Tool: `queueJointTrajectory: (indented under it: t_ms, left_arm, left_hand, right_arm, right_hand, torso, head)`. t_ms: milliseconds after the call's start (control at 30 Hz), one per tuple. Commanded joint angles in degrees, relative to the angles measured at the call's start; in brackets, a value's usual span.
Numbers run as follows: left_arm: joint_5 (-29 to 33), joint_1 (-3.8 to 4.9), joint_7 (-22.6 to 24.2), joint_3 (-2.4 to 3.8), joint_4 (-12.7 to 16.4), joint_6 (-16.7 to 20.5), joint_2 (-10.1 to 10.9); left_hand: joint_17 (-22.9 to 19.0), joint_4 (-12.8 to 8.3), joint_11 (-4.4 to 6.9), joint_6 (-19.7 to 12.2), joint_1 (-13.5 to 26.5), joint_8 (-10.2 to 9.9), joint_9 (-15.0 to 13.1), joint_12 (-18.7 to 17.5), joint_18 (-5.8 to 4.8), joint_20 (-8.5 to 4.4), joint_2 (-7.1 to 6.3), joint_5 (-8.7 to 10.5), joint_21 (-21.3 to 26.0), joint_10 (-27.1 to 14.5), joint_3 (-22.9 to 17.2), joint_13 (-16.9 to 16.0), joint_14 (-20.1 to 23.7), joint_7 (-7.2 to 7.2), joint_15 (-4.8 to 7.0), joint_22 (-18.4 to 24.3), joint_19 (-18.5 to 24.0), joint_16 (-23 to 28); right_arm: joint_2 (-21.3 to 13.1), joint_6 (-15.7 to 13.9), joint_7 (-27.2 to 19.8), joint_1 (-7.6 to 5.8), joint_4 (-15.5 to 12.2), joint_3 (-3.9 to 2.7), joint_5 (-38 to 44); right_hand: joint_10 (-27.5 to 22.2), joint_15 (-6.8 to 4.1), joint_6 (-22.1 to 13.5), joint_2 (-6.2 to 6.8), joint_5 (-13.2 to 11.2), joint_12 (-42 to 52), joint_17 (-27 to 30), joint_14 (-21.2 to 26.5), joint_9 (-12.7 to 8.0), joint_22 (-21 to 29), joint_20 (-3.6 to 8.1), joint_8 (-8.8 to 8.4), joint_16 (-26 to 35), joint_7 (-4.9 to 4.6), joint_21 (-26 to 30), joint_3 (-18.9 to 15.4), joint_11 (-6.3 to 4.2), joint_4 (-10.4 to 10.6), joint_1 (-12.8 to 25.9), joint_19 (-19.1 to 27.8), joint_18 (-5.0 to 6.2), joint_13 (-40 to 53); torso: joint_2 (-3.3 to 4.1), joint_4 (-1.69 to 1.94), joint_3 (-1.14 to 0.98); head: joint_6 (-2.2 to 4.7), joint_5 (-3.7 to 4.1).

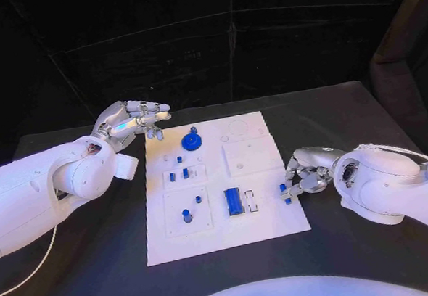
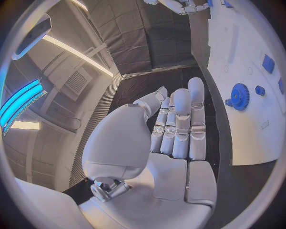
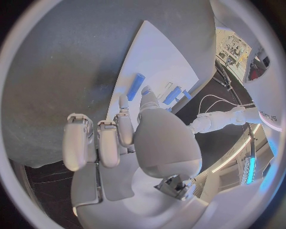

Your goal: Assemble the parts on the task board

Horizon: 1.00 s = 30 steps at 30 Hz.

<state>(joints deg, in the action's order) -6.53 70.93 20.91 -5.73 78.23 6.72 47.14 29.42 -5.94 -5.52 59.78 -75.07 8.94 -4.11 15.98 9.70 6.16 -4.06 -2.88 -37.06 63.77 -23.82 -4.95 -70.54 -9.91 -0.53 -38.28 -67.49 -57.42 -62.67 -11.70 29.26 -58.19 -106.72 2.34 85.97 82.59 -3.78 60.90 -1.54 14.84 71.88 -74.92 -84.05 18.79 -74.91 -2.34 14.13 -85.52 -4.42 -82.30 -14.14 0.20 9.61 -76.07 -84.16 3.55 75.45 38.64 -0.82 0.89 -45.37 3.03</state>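
Fingers of the left hand (image 1: 132,120) are held together and hold nothing; the hand hovers off the far left corner of the flat white rectangular task board (image 1: 275,217), above the black table (image 1: 83,281). In the left wrist view the same fingers (image 2: 181,124) lie straight and side by side, palm empty, just beside the board's edge. The right hand (image 1: 303,175) sits at the board's right edge, near the near end, fingers curled in toward a small blue peg-like part (image 1: 285,193) right at the fingertips; whether that part is pinched or only touched I cannot tell. On the board: a round blue toothed gear (image 1: 192,141) near the far left area, a long dark blue rectangular block (image 1: 234,201) in the near middle, left of the right hand, and several small blue pegs (image 1: 188,215) left of the block.
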Motion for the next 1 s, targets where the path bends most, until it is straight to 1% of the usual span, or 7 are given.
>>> queueJointTrajectory:
  t_ms: [33,300,467,667,733,933,1000]
  left_arm:
    - [0.2,0.05,0.6,0.04,0.1,-0.5,0.0]
    - [0.2,0.04,0.5,0.03,0.1,-0.6,0.2]
    - [0.2,0.04,0.5,0.03,0.1,-0.6,0.3]
    - [0.2,0.04,0.5,0.03,0.2,-0.6,0.4]
    - [0.2,0.04,0.5,0.03,0.2,-0.6,0.5]
    - [0.2,0.03,0.5,0.03,0.2,-0.6,0.6]
    - [0.2,0.03,0.5,0.03,0.2,-0.6,0.6]
  left_hand:
    - [-0.1,0.0,0.07,-0.4,0.0,0.3,0.0,0.2,0.75,0.16,0.55,0.04,0.4,-0.3,0.3,-0.1,0.4,0.13,-0.09,0.1,0.1,0.0]
    - [-0.1,0.0,0.07,-0.4,0.0,0.3,0.0,0.2,0.75,0.16,0.55,0.04,0.4,-0.3,0.3,-0.1,0.4,0.13,-0.09,0.1,0.1,0.0]
    - [-0.1,0.0,0.09,-0.4,0.0,0.4,0.0,0.3,0.75,0.17,0.60,0.04,0.4,-0.3,0.4,-0.1,0.4,0.15,-0.08,0.1,0.0,0.0]
    - [-0.1,0.0,0.09,-0.4,0.0,0.4,0.0,0.3,0.75,0.17,0.60,0.04,0.4,-0.3,0.4,-0.1,0.4,0.15,-0.08,0.1,0.0,0.0]
    - [-0.1,0.0,0.09,-0.4,0.0,0.4,0.0,0.3,0.75,0.17,0.60,0.04,0.4,-0.3,0.4,-0.1,0.4,0.15,-0.08,0.1,0.0,0.0]
    - [-0.1,0.0,0.09,-0.4,0.0,0.4,0.0,0.3,0.75,0.17,0.60,0.04,0.4,-0.3,0.4,-0.1,0.4,0.15,-0.08,0.1,0.0,0.0]
    - [-0.1,0.0,0.09,-0.4,0.0,0.4,0.0,0.3,0.75,0.17,0.60,0.04,0.4,-0.3,0.4,-0.1,0.4,0.15,-0.08,0.1,0.0,0.0]
  right_arm:
    - [0.5,1.7,0.7,-0.02,0.2,0.00,2.5]
    - [1.9,7.0,2.6,0.01,1.0,0.01,6.4]
    - [2.8,7.9,3.5,0.05,1.3,0.02,9.2]
    - [3.4,8.1,4.1,0.27,1.3,0.02,10.5]
    - [3.5,7.6,4.2,0.34,1.3,0.02,10.2]
    - [3.0,3.2,3.8,0.43,0.6,0.01,4.4]
    - [2.8,1.6,3.6,0.44,0.2,0.01,1.8]
  right_hand:
    - [0.0,-0.40,0.1,-0.72,0.2,-0.4,-5.8,-4.1,0.1,-2.2,0.43,-0.36,0.2,0.06,0.2,0.2,-0.42,-0.8,-2.0,-1.0,-0.71,1.8]
    - [-0.2,-0.32,-0.1,-0.89,-1.6,-0.9,-5.9,-4.2,0.0,-2.2,0.39,-1.20,0.2,-0.14,0.2,0.9,-0.30,-2.8,-4.5,-0.9,-0.72,1.7]
    - [-0.3,-0.29,0.1,-1.19,-2.6,-1.0,-6.1,-4.2,-0.1,-2.3,0.36,-1.57,0.1,-0.17,0.1,1.5,-0.28,-3.8,-5.6,-1.0,-0.75,1.6]
    - [-0.3,-0.32,0.4,-2.27,-3.3,-1.0,-6.2,-4.2,-0.2,-2.5,0.37,-2.04,0.1,-0.13,0.0,2.6,-0.34,-4.5,-6.4,-1.0,-0.78,1.7]
    - [-0.2,-0.31,0.5,-2.71,-2.1,-1.0,-6.2,-4.2,-0.3,-2.6,0.37,-2.37,0.1,-0.11,0.0,2.8,-0.29,-4.2,-5.8,-1.1,-0.80,1.7]
    - [-0.2,-0.42,0.9,-2.89,9.1,-0.9,-6.5,-4.3,-1.2,-2.8,0.51,-4.12,-0.1,-0.08,-0.1,4.6,-0.44,-3.0,-4.7,-1.2,-0.83,2.0]
    - [-0.2,-0.48,1.0,-2.97,10.9,-1.0,-6.6,-4.3,-1.4,-2.9,0.52,-4.47,-0.1,-0.02,-0.2,5.5,-0.49,-3.0,-5.0,-1.2,-0.85,2.0]
  torso:
    - [-0.02,0.07,0.04]
    - [-0.02,-0.03,0.08]
    - [-0.04,0.04,0.04]
    - [-0.05,0.10,0.08]
    - [-0.03,0.04,0.05]
    - [-0.06,0.01,-0.02]
    - [-0.06,0.02,0.01]
  head:
    - [-0.09,-0.04]
    - [-0.35,-0.22]
    - [-0.43,-0.25]
    - [-0.43,-0.29]
    - [-0.39,-0.38]
    - [-0.34,-0.59]
    - [-0.31,-0.66]
